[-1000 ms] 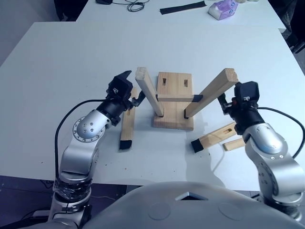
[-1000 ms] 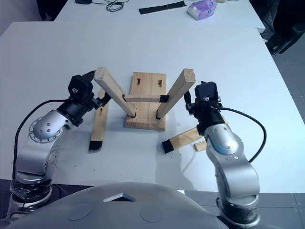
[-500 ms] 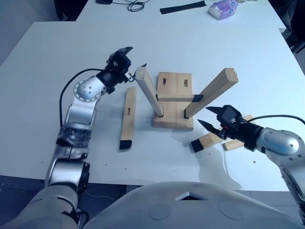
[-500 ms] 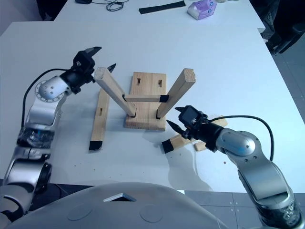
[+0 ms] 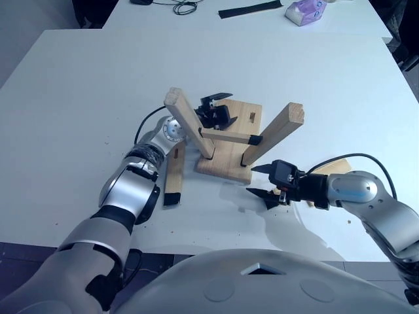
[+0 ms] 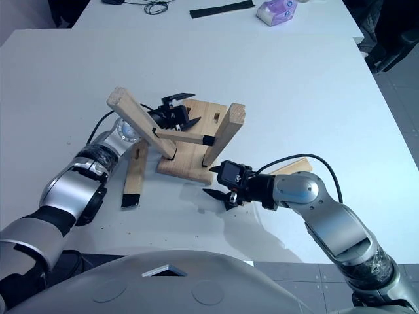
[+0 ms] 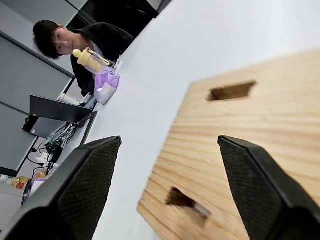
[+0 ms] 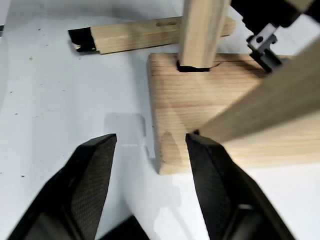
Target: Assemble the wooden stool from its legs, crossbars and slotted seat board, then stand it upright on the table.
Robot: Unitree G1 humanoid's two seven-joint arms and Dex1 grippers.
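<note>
**Both grippers open and empty at the seat board**

The left arm reaches across the table (image 5: 72, 91) and past the left standing leg (image 5: 190, 124). Its left gripper (image 5: 226, 108) hovers above the far half of the seat board (image 5: 243, 112), just behind the crossbar (image 5: 226, 136), with jaws spread and holding nothing. The right arm lies low along the table. The right gripper (image 5: 255, 180) sits just off the board's near right corner and points at the board's edge, its fingers (image 8: 92, 175) parted and empty.

The seat board lies flat on the table. Two legs stand in its near slots and lean outward, the right standing leg (image 5: 275, 134) opposite the left one, with the crossbar joining them. A loose leg (image 5: 174, 175) lies on the table just left of the board, its far end hidden under the left forearm. A loose wooden piece (image 5: 337, 165) lies right of the board, partly behind the right arm. Well beyond the board lie a black strap (image 5: 251, 10) and a purple pack (image 5: 306, 12).

The left wrist view shows the board's two open slots (image 7: 231, 91) between the spread fingers (image 7: 87, 190). The right wrist view shows a black band (image 8: 196, 66) where the left standing leg enters the board, with the loose leg beyond it.
</note>
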